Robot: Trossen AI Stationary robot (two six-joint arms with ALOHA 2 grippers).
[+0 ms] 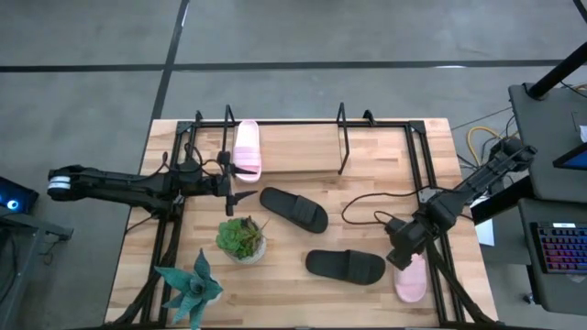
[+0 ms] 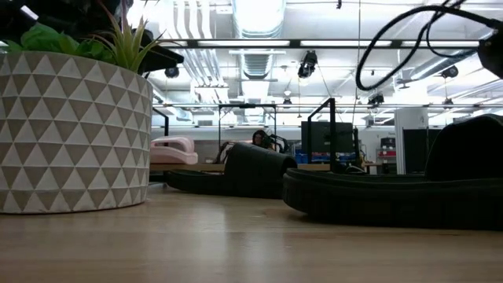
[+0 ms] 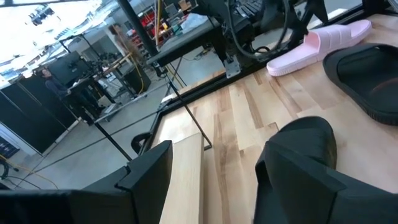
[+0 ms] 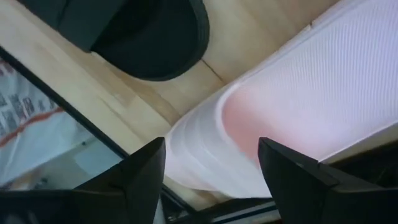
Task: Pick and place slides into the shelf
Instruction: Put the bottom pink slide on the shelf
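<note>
Right hand [image 1: 404,252] hovers directly over the pink slide [image 1: 412,278] at the bench's [image 1: 367,197] near right corner, fingers spread wide, strap between them in the wrist view. Slide's long axis runs near-to-far. Shelf [image 1: 341,137] sits far across; black slide [image 1: 345,265] just beside, cable nearby. Left hand [image 1: 240,181] waits open beside the shelved pink slide [image 1: 246,148].

Two dark six-joint arms over the desk. Left arm [image 1: 119,185] stretched level in from the left edge, wrist straight, its two-finger gripper [image 1: 240,181] near the back left corner, jaws spread wide apart, dark fingers [image 3: 146,177] parted with a broad gap. Right arm [image 1: 477,183] angled down from the right edge, elbow high, wrist bent downward, right gripper [image 1: 404,249] low near the front right corner, jaws likewise spread wide.
</note>
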